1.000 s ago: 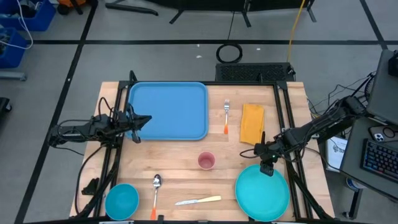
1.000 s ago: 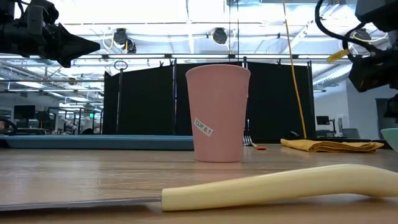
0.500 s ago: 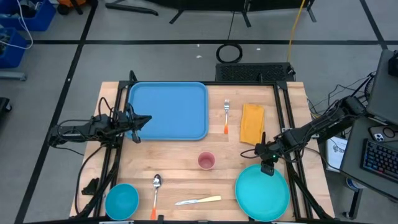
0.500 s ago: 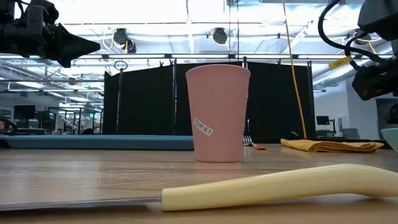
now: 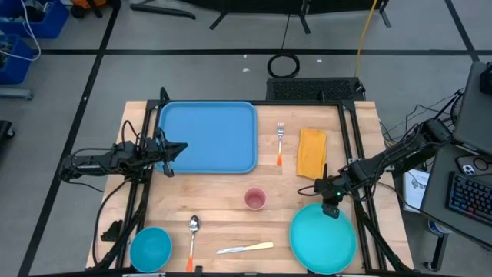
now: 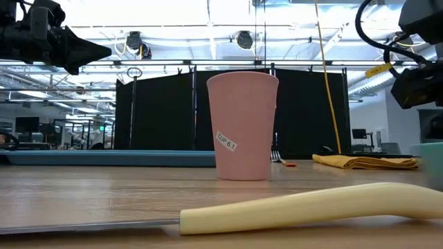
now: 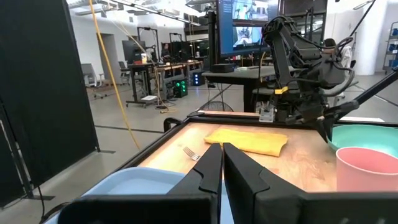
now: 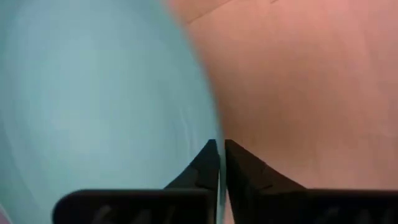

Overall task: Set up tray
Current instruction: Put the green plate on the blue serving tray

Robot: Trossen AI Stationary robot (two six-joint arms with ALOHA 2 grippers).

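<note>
The light-blue tray (image 5: 207, 137) lies flat at the table's far left. My left gripper (image 5: 181, 148) hangs shut high above the tray's left part, touching nothing. A round teal plate (image 5: 323, 240) sits at the near right corner. My right gripper (image 5: 330, 209) points down at the plate's far rim and is shut on it. In the low view the plate's edge (image 6: 428, 155) shows at the far right, below my right arm. My right gripper pinches the teal plate's far rim (image 8: 210, 127) between its two fingers, one finger over the plate's inside and one outside it. The fingers come from above, pointing down. The plate's near part rests on the table.
A pink cup (image 5: 255, 199) stands mid-table. A fork (image 5: 280, 142) and a folded yellow napkin (image 5: 311, 151) lie right of the tray. A spoon (image 5: 192, 235), a cream-handled knife (image 5: 246, 248) and a blue bowl (image 5: 150, 248) lie along the near edge.
My right gripper has shut on the plate's far rim. The plate has shifted a little toward the table's left, and its edge now shows higher and farther in at the right of the low view.
</note>
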